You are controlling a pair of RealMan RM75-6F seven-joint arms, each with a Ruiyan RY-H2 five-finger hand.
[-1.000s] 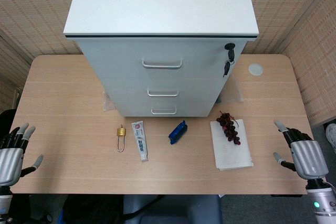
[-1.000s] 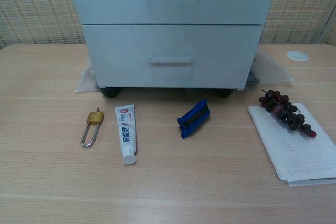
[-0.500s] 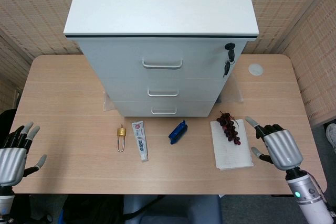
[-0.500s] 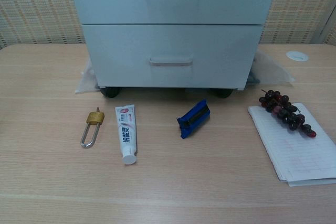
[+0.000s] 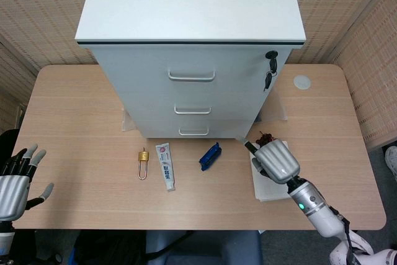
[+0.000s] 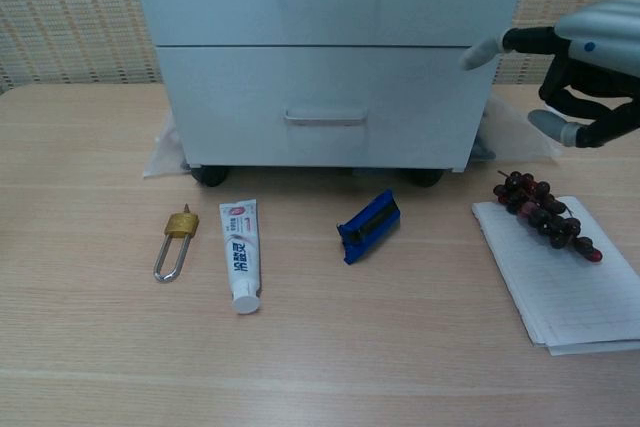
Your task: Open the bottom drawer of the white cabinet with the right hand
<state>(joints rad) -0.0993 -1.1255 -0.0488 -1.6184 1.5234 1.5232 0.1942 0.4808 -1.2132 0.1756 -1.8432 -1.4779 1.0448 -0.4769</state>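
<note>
I'm on the approach: my right hand, released and grasping nothing, must next hook the bottom drawer handle.

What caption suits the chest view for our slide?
Right robot hand hovers, empty, above grapes, beside the white cabinet's closed bottom drawer.

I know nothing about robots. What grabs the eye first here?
The tall white cabinet with three drawers fills the back of the wooden table. A silver right hand hovers over the grapes and notepad, its fingers pointing toward the cabinet. A padlock, toothpaste and a blue packet lie in front.
</note>
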